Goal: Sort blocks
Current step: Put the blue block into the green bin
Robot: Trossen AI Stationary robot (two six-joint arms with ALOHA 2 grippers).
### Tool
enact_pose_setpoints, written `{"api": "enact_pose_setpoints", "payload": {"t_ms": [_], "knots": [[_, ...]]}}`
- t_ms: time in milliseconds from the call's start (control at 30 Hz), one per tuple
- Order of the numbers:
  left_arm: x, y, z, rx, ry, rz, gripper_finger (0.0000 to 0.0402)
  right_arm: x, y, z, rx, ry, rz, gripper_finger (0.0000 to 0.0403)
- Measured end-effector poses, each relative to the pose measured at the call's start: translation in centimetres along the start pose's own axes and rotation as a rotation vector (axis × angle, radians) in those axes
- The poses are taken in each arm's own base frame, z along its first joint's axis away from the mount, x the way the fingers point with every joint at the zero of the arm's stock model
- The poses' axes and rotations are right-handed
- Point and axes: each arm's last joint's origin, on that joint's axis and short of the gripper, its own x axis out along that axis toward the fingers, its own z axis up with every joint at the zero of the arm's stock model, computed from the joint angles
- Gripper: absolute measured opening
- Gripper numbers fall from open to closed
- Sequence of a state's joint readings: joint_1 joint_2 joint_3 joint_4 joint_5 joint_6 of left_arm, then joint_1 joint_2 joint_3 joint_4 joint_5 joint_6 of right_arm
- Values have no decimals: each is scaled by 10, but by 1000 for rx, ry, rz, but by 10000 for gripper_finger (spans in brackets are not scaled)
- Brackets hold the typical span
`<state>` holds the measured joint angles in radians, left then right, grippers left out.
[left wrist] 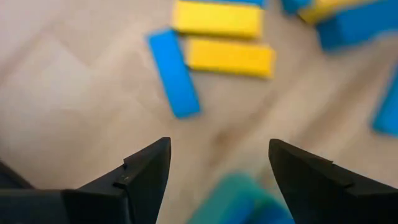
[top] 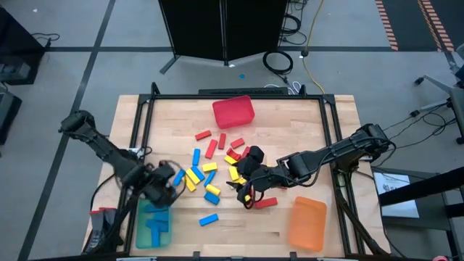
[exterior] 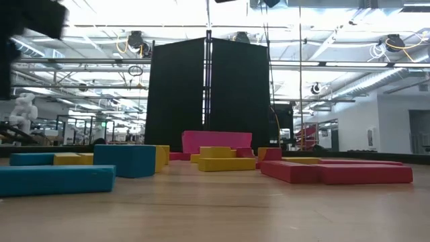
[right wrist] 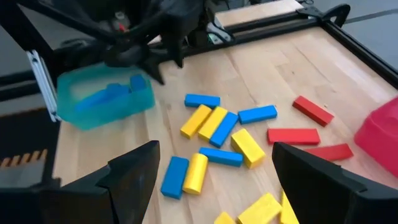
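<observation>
Blocks point(top: 210, 168) in red, yellow and blue lie scattered over the middle of the counter point(top: 319, 123) in the high view, with my left gripper point(top: 168, 187) at their eight o'clock above the teal bin point(top: 141, 233), and my right gripper point(top: 245, 194) at their four o'clock. Low view: blocks lie flat across the wood. Left wrist view: my fingers point(left wrist: 149, 171) stand apart, empty. Right wrist view: my fingers point(right wrist: 134, 171) stand wide apart, nothing between them.

Blocks point(top: 210, 168): small flat red, yellow and blue bricks
Pose: lying flat, scattered mid-table
Some blue ones: inside the teal bin point(top: 154, 226)
</observation>
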<state>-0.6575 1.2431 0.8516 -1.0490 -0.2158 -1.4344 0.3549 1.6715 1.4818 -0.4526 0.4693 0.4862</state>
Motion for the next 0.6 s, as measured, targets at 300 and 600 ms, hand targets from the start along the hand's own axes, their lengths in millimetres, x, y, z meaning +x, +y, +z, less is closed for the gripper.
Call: {"api": "enact_pose_setpoints", "payload": {"t_ms": [300, 600], "knots": [[38, 6, 53, -70, 18, 190, 276, 0, -6, -8, -47, 89, -46, 306], [72, 9, 66, -5, 60, 252, 276, 0, -10, -13, -71, 135, -74, 306]]}}
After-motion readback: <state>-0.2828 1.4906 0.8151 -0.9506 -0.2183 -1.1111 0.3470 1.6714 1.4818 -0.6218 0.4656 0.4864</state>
